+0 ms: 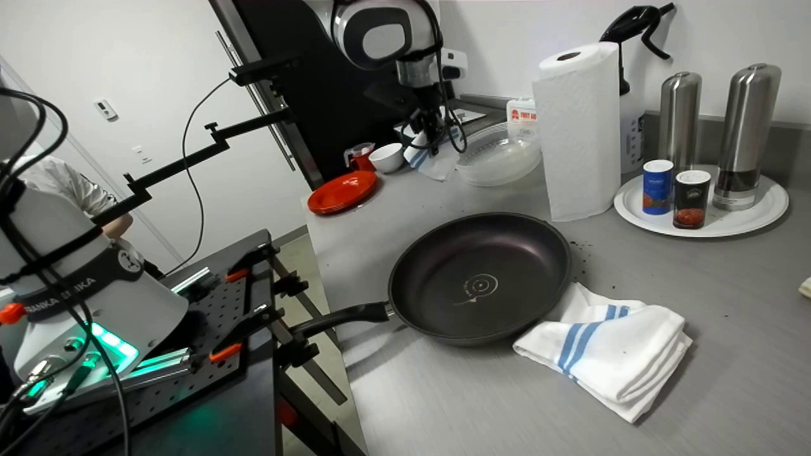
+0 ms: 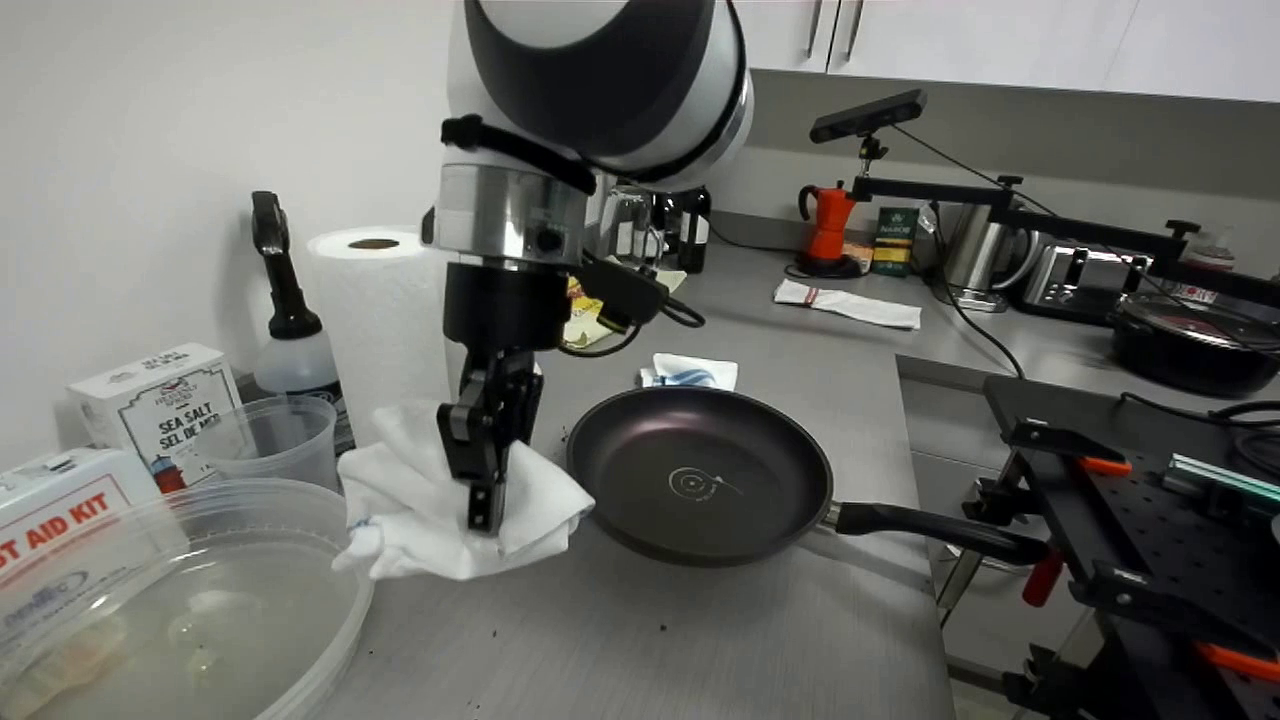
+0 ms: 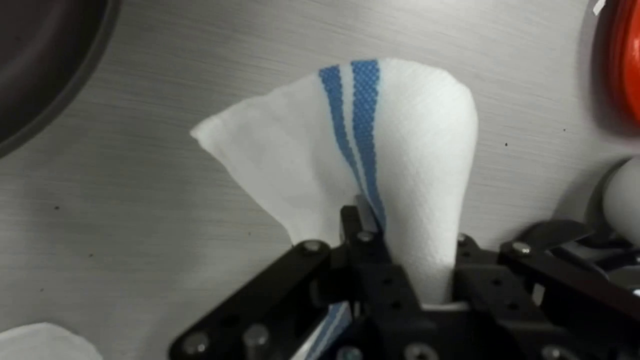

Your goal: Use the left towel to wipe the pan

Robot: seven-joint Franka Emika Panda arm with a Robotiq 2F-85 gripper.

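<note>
In an exterior view, you have the gripper [image 1: 434, 147] at the upper centre of the frame with the striped towel [image 1: 438, 167] hanging from it, presumably the left one your task means. The pan [image 1: 478, 278] sits mid-frame, below and slightly right of that cloth, with a stretch of counter [image 1: 424, 199] between. A folded towel [image 1: 608, 351] lies beside the pan at lower right, on the opposite side from your gripper. In an exterior view, the handle [image 2: 940, 528] runs off toward the right of the frame, pointing away from the cloth at centre left, so its long axis should be out of your path; the cloth's right corner overlaps the pan's outline there. In the wrist view, the fingers [image 3: 371, 256] at bottom centre grip a thick fold of the cloth, its striped flap spread above the tips in the frame. The pan's rim curves through the upper left corner, well clear of the cloth's pointed left corner, so the two are apart. Your next move likely turns on that: the pan lies up and left of the fingers here, so you can lower the cloth to the counter beside the pan and let go.
</note>
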